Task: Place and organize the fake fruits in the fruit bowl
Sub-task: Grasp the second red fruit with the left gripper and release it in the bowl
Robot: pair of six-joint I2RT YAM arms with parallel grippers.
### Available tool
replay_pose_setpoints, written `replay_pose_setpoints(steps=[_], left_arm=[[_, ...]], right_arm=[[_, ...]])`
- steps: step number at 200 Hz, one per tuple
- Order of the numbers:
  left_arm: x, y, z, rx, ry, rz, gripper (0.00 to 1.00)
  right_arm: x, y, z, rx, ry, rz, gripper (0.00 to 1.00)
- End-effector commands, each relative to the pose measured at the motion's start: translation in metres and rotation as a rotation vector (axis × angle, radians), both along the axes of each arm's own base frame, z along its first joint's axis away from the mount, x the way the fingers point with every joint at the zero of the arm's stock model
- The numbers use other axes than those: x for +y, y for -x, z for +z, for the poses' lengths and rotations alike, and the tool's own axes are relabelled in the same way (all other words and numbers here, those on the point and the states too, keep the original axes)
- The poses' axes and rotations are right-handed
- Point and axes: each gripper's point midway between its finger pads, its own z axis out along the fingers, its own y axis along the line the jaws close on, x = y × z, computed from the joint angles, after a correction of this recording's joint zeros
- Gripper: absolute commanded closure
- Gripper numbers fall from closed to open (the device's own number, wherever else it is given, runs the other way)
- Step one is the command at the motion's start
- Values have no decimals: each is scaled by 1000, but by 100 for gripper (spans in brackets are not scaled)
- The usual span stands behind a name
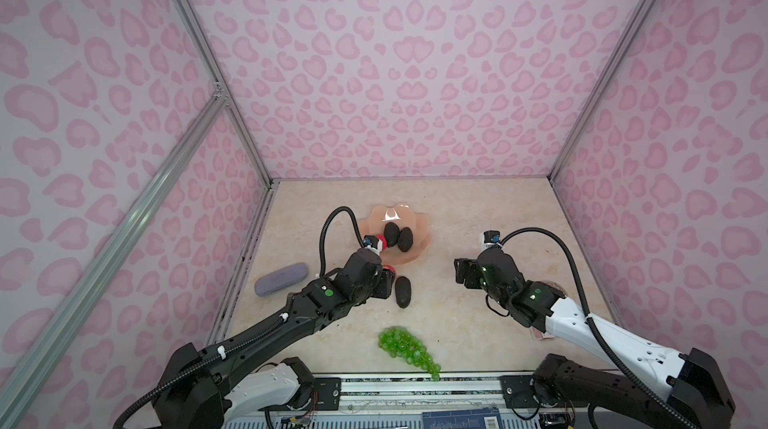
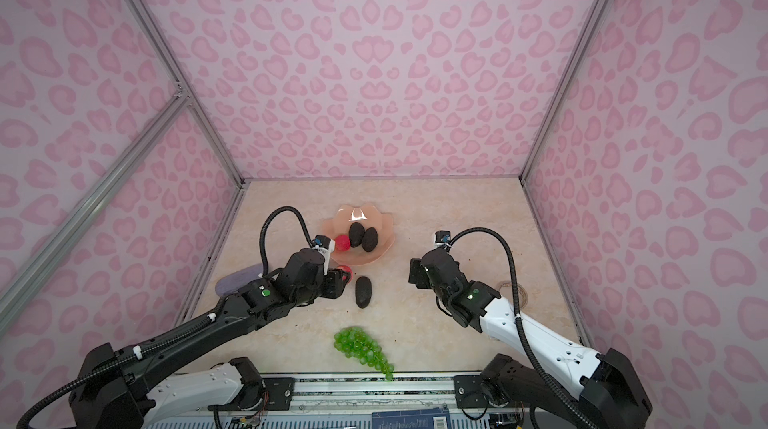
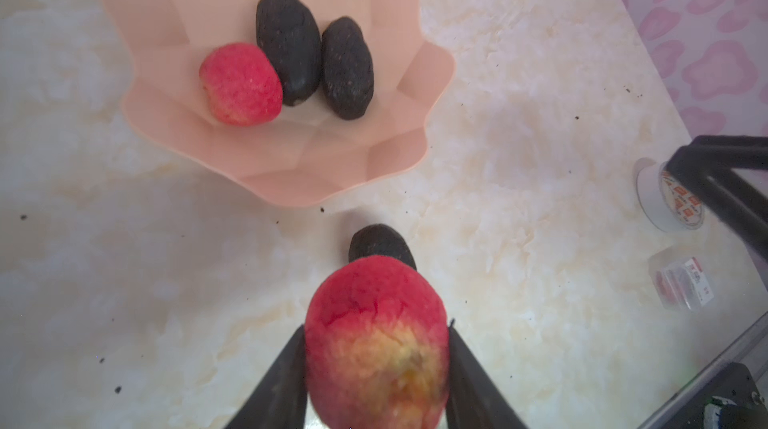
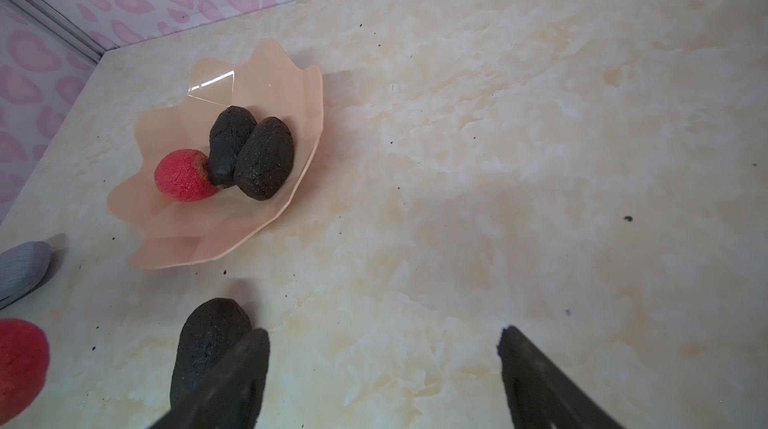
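Note:
The peach-pink fruit bowl [image 1: 390,211] [image 3: 291,173] holds two dark avocados [image 1: 391,233] [image 1: 405,238] and a red fruit [image 2: 343,242] [image 3: 241,84]. My left gripper [image 3: 376,329] is shut on a second red fruit [image 3: 376,348] [image 2: 345,269], just in front of the bowl. A third avocado [image 1: 402,292] [image 4: 208,343] lies on the table right beside that fruit. The green grapes [image 1: 405,346] lie near the front edge. My right gripper [image 4: 382,335] [image 1: 463,271] is open with nothing between its fingers, to the right of the lone avocado.
A grey-purple oblong case [image 1: 281,279] lies at the left by the wall. A tape roll [image 3: 669,194] and a small clear container [image 3: 681,281] sit at the right, near my right arm. Pink patterned walls close in three sides of the table.

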Motion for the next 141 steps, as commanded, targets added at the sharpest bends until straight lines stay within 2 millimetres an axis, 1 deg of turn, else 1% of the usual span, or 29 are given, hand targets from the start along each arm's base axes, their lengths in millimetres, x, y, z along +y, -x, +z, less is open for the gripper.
replay_pose_setpoints(steps=[1, 20, 40, 62, 83, 111, 124, 141], left_arm=[[1, -16, 1, -19, -97, -21, 51], [-6, -39, -3, -4, -123, -21, 51], [-10, -62, -18, 26, -151, -16, 51], [-15, -79, -36, 56, -197, -15, 51], [-18, -92, -53, 84, -228, -11, 51], [-22, -100, -68, 121, -245, -10, 51], [-20, -102, -74, 135, -256, 2, 50], [-17, -105, -81, 154, -262, 12, 45]], right_arm=[[6, -2, 3, 2, -21, 8, 14], [7, 0, 0, 23, -17, 18, 14], [6, 3, -2, 34, -18, 18, 14], [4, 6, -3, 36, -22, 14, 14], [2, 7, -4, 37, -22, 10, 14], [2, 7, -4, 37, -22, 10, 15], [2, 7, -4, 38, -20, 9, 15], [1, 7, -5, 38, -18, 9, 15]])
